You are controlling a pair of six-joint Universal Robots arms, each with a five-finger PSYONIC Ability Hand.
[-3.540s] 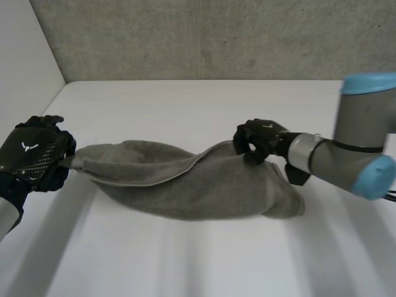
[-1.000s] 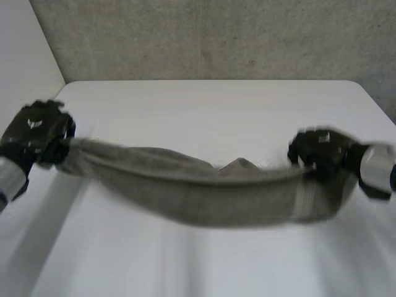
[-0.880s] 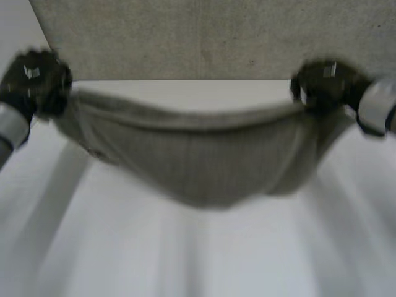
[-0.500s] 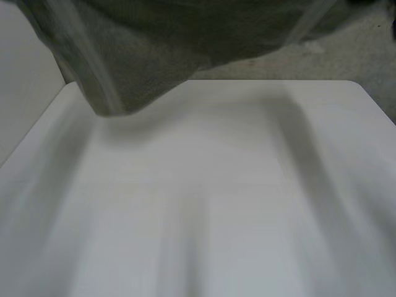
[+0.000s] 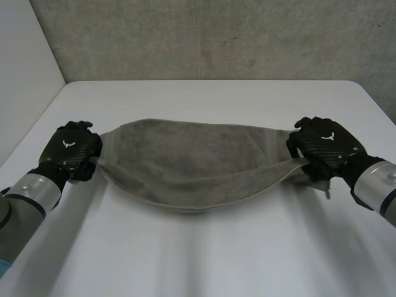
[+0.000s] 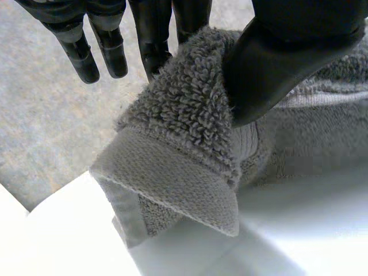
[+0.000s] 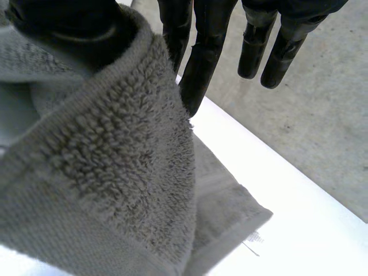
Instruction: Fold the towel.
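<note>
Two pinch grips on the towel [image 5: 192, 164]: left robot hand [image 5: 73, 150] at one end, right robot hand [image 5: 322, 145] opposite.

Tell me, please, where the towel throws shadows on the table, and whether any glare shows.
Head view: the towel throws a soft shadow on the table along its near edge, no glare. Left wrist view: grey shade under the corner pinched by the left robot hand. Right wrist view: the table is evenly bright.
</note>
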